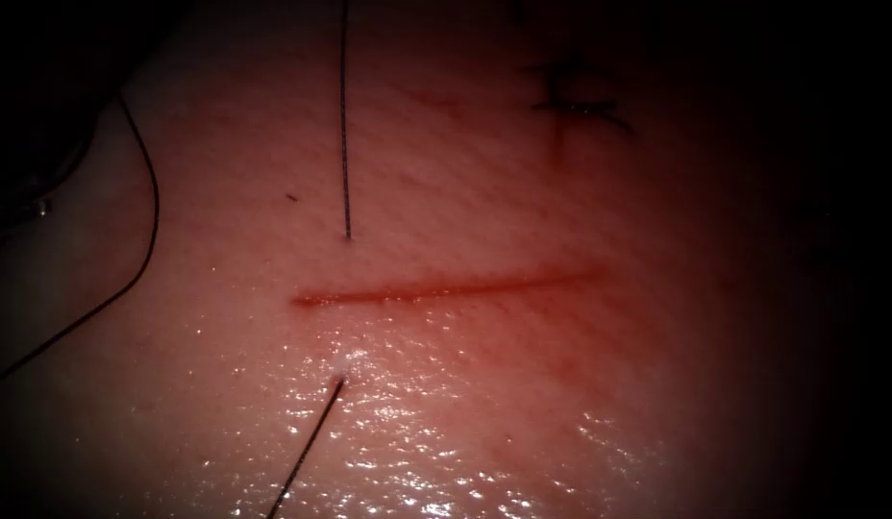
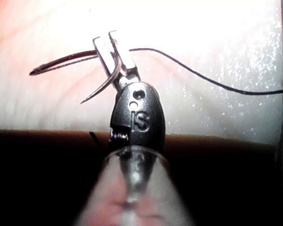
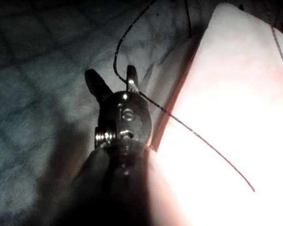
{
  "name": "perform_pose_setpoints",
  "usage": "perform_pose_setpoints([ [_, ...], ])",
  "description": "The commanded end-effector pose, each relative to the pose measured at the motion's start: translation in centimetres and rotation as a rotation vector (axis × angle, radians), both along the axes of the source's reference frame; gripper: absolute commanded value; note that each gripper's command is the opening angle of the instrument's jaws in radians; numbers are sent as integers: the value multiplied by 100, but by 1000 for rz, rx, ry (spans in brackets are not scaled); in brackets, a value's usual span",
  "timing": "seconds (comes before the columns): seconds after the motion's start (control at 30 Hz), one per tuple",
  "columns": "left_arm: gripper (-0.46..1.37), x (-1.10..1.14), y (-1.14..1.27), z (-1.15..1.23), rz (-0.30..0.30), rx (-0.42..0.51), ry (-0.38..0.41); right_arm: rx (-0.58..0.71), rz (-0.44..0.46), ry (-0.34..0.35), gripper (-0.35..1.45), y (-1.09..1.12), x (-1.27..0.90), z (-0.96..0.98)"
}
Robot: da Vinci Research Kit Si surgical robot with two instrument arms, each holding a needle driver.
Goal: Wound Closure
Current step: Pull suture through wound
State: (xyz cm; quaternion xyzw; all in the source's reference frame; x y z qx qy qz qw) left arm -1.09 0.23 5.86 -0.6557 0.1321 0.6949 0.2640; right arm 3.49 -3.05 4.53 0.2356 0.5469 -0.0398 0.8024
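Left needle driver [image 2: 114,47] clenched on the curved steel needle [image 2: 66,61], clear of the pale pork tissue [image 1: 484,384].
Gripped mid-curve, dark thread [image 2: 202,77] trailing beyond the jaws, probably for control; right needle driver [image 3: 112,77] released, empty, thread alongside.

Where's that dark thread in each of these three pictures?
Endoscope view: the thread enters the tissue above the cut's left end, exits below.
Left wrist view: thread trails from the needle, clear of the tissue, held in the left tool.
Right wrist view: thread passes the open, empty right tool.
Shared landmark: the tissue.
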Motion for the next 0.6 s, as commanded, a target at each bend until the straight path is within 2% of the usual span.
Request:
perform_pose_setpoints([
  [0.03, -35, 0, 1, 1, 11, 0, -3, -31, 33, -1, 131, 11, -9, -3],
  [0.1, -35, 1, 3, 2, 12, 0, -4, -64, 80, 1, 141, 26, -23, -9],
  [0.2, -35, 2, 7, 5, 13, 1, -6, -77, 126, 18, 143, 50, -49, -20],
  [0.27, -35, 3, 10, 6, 14, 2, -8, -93, 160, 37, 140, 71, -78, -33],
  [0.43, -35, 4, 10, 6, 15, 2, -8, -127, 209, 72, 125, 103, -125, -49],
  [0.5, -35, 4, 10, 5, 15, 2, -8, -144, 235, 84, 122, 116, -138, -49],
  [0.6, -35, 2, 9, 5, 14, 2, -8, -176, 261, 103, 114, 137, -149, -31],
])
